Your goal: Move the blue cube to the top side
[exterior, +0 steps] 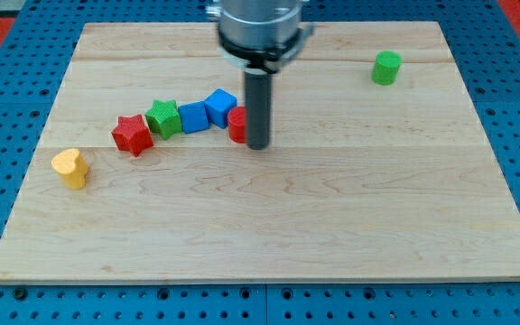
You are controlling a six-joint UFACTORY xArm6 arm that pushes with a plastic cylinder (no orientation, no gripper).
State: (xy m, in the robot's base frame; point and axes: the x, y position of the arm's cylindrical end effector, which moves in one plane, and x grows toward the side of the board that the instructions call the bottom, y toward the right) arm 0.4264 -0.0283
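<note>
The camera view looks down on a pale wooden board [269, 226] set on a blue pegboard table [7, 181]. I carry no pincer, only a straight dark rod, so there is nothing to spread or press together.

Nearest the view's bottom, at the left edge of the board, a yellow heart-shaped block [70, 167] sits by itself, apart from the others.

A little farther in, a row of blocks climbs from left to right. It starts with a red star [132, 134], with a green star [162, 117] touching it on the right. Next comes a blue block [192, 117], right beside the green star. The blue cube [221, 106] follows, touching that blue block and turned slightly on its corner. It lies left of the board's centre, well short of the far edge.

Just right of the blue cube is a red block [236, 125], an upright cylinder, only its right edge hidden behind my rod. My tip [257, 144] rests on the board at this red block's right side, touching it or very nearly, and near the blue cube but not against it.

Farthest away, at the board's right, a green cylinder [386, 68] stands upright, well apart from everything else.
</note>
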